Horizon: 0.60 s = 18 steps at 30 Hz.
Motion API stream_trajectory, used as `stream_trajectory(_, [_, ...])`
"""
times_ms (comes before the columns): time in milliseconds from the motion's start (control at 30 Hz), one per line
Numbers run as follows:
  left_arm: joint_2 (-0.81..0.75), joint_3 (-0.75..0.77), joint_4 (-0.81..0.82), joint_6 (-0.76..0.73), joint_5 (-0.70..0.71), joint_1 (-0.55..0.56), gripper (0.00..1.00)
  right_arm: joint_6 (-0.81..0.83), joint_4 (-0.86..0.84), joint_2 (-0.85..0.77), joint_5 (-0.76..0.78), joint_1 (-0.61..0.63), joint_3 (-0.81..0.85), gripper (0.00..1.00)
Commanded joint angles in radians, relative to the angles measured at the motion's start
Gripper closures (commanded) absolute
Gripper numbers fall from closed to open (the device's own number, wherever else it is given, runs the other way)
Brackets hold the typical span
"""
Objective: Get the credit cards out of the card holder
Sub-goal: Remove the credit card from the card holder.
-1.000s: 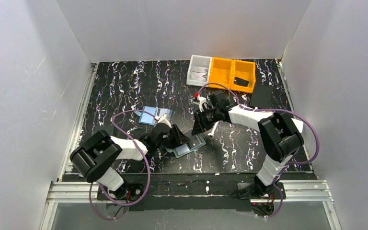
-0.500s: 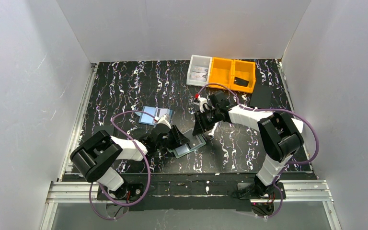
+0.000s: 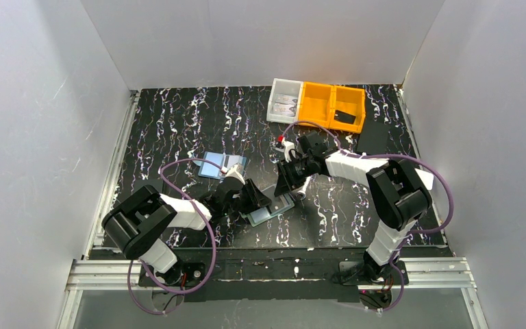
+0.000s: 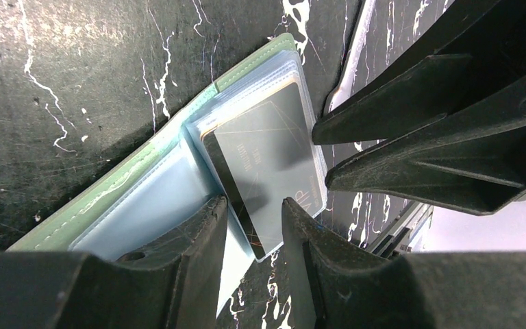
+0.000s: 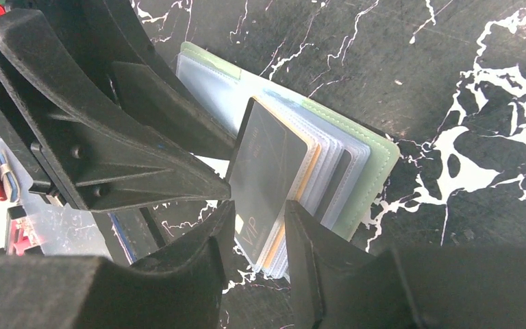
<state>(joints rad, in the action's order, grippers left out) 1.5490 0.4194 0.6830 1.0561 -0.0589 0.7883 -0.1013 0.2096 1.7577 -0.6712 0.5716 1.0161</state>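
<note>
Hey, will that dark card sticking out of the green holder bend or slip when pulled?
The dark card probably stays stiff: it lies flat and straight-edged. Its glossy face may slip. The card holder looks soft, so it may drag along unless pinned.

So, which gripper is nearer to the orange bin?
Right. The right gripper is front-left of the orange bin; the left gripper is farther off that way.

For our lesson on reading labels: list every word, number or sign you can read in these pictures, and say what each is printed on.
"VIP": on the dark card in the card holder, right wrist view.
Fine print across that card, left wrist view: too blurred to read.
No other text is legible.
</note>
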Motion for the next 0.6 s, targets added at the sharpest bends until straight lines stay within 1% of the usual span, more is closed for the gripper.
stream_trajectory(0, [0.013, -0.010, -0.014, -0.008, 0.000, 0.001, 0.66, -0.003, -0.003, 0.010, -0.044, 0.007, 0.009, 0.59])
stream_trajectory(133, [0.019, -0.008, -0.010, -0.007, -0.005, -0.001, 0.66, -0.062, -0.043, 0.022, -0.099, 0.007, -0.004, 0.58])
stream_trajectory(267, [0.020, -0.013, -0.007, -0.004, -0.004, -0.001, 0.66, -0.057, -0.030, 0.025, -0.034, 0.007, -0.001, 0.56])
stream_trajectory(367, [0.027, -0.012, -0.003, -0.002, -0.004, -0.001, 0.66, -0.059, -0.032, 0.025, -0.023, 0.007, -0.004, 0.55])
stream_trajectory(433, [0.034, -0.011, 0.002, 0.000, -0.006, -0.001, 0.66, -0.063, -0.034, 0.031, -0.034, 0.007, -0.004, 0.54])
stream_trajectory(500, [0.040, -0.012, 0.005, 0.002, -0.005, 0.000, 0.67, -0.079, -0.047, 0.039, -0.078, 0.007, -0.007, 0.54])
stream_trajectory(567, [0.044, -0.019, 0.008, 0.009, 0.003, 0.000, 0.70, -0.104, -0.073, 0.046, -0.129, 0.007, -0.015, 0.54])
